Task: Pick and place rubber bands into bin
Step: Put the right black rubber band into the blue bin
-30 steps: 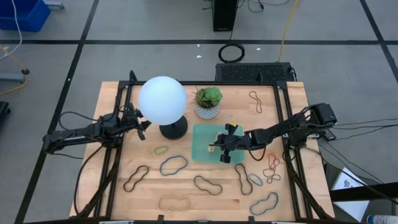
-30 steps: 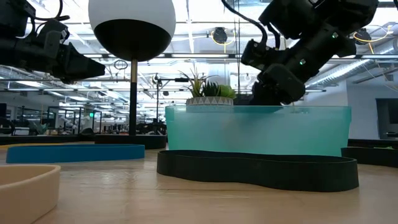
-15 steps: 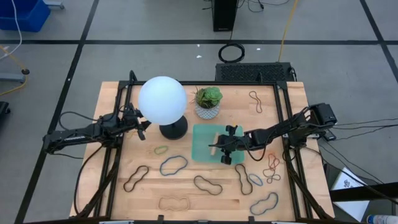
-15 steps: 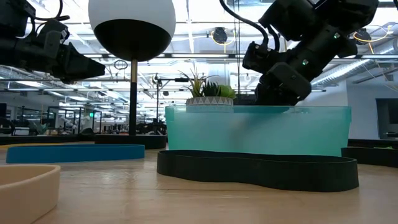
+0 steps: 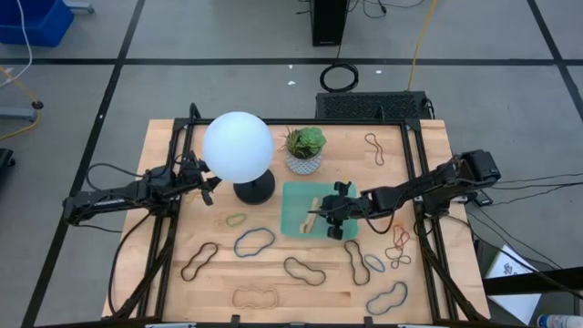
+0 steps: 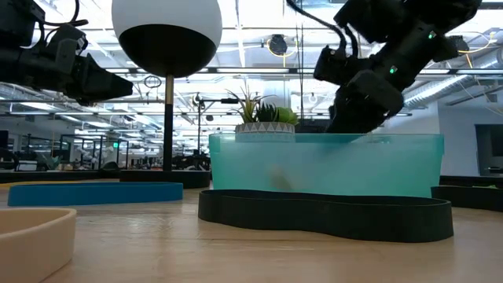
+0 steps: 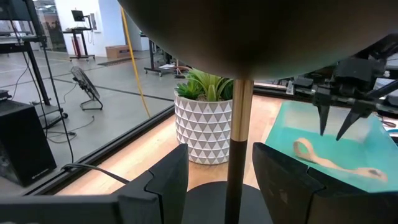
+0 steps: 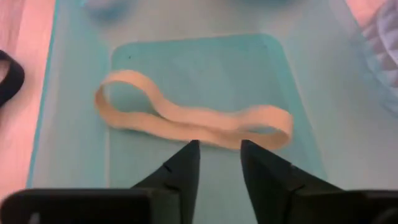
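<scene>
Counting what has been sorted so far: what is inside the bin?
One tan rubber band lies flat on the bin floor, just beyond the right gripper, whose fingers stand open above it. The gripper covers a strip of the floor in the high view.

From table height the bin wall blurs the tan band inside; the lamp shade is cropped.

This is a robotics lab set in a large open industrial hall. A pale wooden table framed by black metal rails stands on a grey concrete floor marked with dark tape lines, with a coiled black cable lying beyond its far edge. Across the table, long ceiling light strips, exposed beams and distant workstations fill the hall.
</scene>
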Controlling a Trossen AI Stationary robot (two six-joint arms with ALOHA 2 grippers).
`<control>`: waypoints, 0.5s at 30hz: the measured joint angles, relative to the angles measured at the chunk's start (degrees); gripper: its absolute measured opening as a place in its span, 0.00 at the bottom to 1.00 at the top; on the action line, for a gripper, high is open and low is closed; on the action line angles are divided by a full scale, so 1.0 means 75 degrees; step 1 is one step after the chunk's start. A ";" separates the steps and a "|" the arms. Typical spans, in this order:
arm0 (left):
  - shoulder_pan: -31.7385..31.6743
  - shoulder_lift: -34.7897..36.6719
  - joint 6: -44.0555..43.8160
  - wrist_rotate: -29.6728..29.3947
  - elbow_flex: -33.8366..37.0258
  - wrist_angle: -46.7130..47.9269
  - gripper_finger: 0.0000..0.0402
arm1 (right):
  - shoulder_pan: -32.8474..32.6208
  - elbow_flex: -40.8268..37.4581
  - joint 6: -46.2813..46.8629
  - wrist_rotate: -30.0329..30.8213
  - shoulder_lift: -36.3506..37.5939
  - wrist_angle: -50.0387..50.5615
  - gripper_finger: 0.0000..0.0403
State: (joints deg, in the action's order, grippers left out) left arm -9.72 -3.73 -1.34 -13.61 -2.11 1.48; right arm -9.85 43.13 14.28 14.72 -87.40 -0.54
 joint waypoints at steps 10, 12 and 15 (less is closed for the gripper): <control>-0.0001 0.0000 0.0007 0.0000 0.0000 0.0000 0.46 | -0.0015 0.0000 0.0149 -0.1544 0.2108 0.2292 0.39; 0.0000 0.0000 0.0008 0.0000 0.0000 0.0000 0.46 | -0.0061 0.0000 0.0263 -0.1797 0.2473 0.2810 0.39; 0.0000 -0.0002 0.0006 0.0000 0.0000 0.0000 0.46 | -0.0201 0.0000 0.0475 -0.2016 0.2936 0.3383 0.38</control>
State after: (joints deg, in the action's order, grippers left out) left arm -9.72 -3.75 -1.30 -13.61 -2.11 1.48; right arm -11.36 43.13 17.84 -0.40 -65.38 24.82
